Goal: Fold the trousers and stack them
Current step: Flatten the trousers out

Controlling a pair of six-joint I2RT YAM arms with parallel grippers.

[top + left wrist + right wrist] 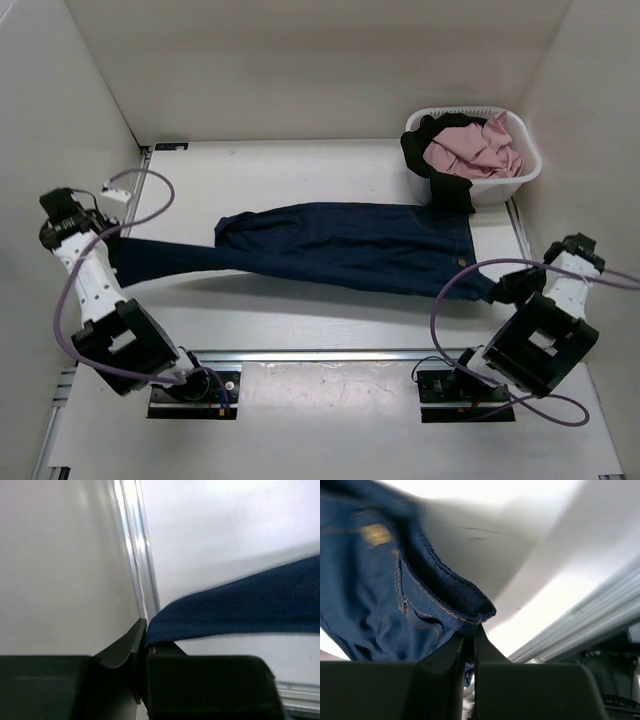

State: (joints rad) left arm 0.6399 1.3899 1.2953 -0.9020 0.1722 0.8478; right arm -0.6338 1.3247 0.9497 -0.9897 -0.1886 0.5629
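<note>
**Jeans strung between 2 closed grippers, long axis left to right**

The dark navy-blue denim trousers [350,245] lie stretched across the middle of the white table [300,320], with the waistband at the right and the legs at the left. Their long axis runs almost straight from one arm to the other, and the right end sits slightly nearer the bases.

The left gripper [145,636] is pinched onto the hem end of 1 leg. Its jaws are closed, and the blue cloth leads out of them toward the right. The right gripper [469,632] is clamped on a corner of the waistband, with its fingers narrowed to a slit and stitched denim bunched above them. A blurred tan patch [375,534] shows on the cloth nearby.

Each arm holds the end closest to it, so a fold probably means carrying 1 end along that axis onto the other. The second leg ends short, near the middle of the table, and may bunch.

A white plastic laundry basket [530,150] stands at the far right with a pink garment [470,150] inside. A black garment [445,180] hangs over its rim, just beside the waistband's far edge.
</note>
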